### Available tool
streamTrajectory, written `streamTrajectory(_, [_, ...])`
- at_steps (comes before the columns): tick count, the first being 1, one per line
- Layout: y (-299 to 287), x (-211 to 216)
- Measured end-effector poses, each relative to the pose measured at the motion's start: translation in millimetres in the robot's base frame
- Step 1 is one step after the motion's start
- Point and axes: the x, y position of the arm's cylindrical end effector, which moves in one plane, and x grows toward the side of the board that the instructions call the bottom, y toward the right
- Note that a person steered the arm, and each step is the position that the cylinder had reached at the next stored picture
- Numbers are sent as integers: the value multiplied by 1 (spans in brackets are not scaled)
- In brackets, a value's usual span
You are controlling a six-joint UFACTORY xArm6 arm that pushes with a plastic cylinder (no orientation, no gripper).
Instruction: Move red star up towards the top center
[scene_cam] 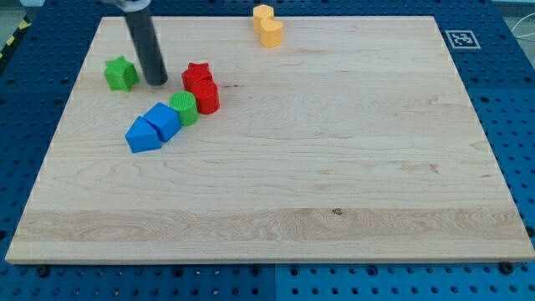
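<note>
Camera view: one dark rod reaches down from the view's top left onto the wooden surface (334,167).
My tip (157,83): the tool here is a plain rod with nothing to spread or pinch; its end rests on the surface between the green star (121,73) and the red star (197,76), apart from both.
Red star: one, in the upper left part of the surface, just to the view's right of my tip; it has no clear long axis, and two points face the view's top.
Red cylinder (206,96): one, touching the red star from below.
Green cylinder (184,108): one, just beside the red cylinder.
Blue blocks: two, a cube (162,120) and a wedge-like piece (142,135), side by side.
Yellow blocks (267,25): two, touching, at the top centre edge.
</note>
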Motion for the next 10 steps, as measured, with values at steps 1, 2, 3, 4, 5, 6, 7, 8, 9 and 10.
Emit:
streamTrajectory(1, [19, 16])
streamTrajectory(2, [46, 15])
streamTrajectory(3, [65, 9])
streamTrajectory(4, [77, 9])
streamTrajectory(5, [95, 8])
streamTrajectory(6, [105, -1])
streamTrajectory(7, [93, -13])
streamTrajectory(8, [89, -34])
streamTrajectory(9, [89, -58])
streamTrajectory(10, [78, -65])
